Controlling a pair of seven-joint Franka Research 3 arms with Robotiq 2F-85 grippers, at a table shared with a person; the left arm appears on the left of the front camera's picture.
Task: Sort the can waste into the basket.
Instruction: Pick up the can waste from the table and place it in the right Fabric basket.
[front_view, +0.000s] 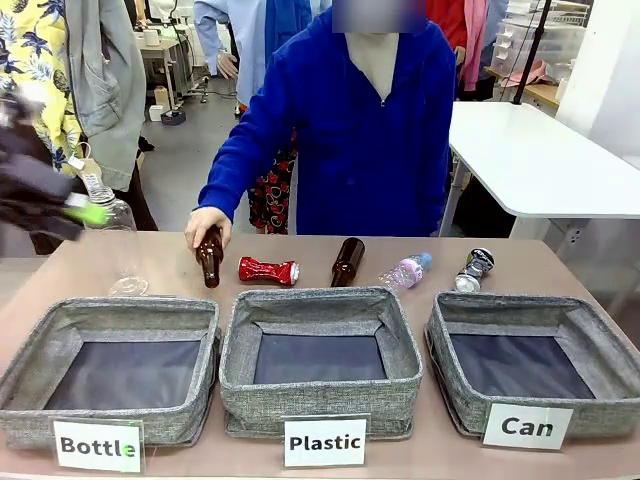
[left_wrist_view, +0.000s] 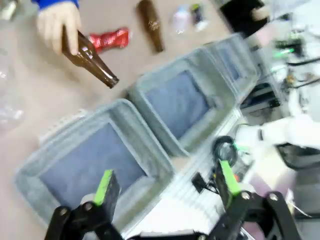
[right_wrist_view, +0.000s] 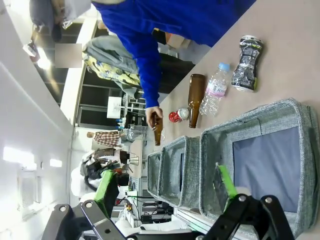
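Can waste lies on the table (front_view: 560, 265) as two crushed pieces, both outside the basket (front_view: 590, 330) with the label "Can".

Seen from the right gripper (right_wrist_view: 165, 177), whose jaws are spread wide with nothing between them, the basket (right_wrist_view: 255, 122) begins just beyond its right finger. The silver can (right_wrist_view: 248, 62) is farther out on that same side, past the far rim of the basket and apart from it. The red can (right_wrist_view: 178, 115) is much farther ahead, almost straight out from the gap of the jaws.

The left gripper (left_wrist_view: 165, 172) also stands wide and holds nothing. The nearest bin lies directly past its fingers, and the red can (left_wrist_view: 109, 39) is far beyond its left finger. Close beside this can a person's hand (left_wrist_view: 57, 25) grips a brown bottle (left_wrist_view: 90, 57).

From the front, the left gripper (front_view: 85, 210) is blurred, above the left end of the table. The red can (front_view: 268, 270) is well apart from it, and the silver can (front_view: 474, 270) lies still farther, near the basket's far rim.
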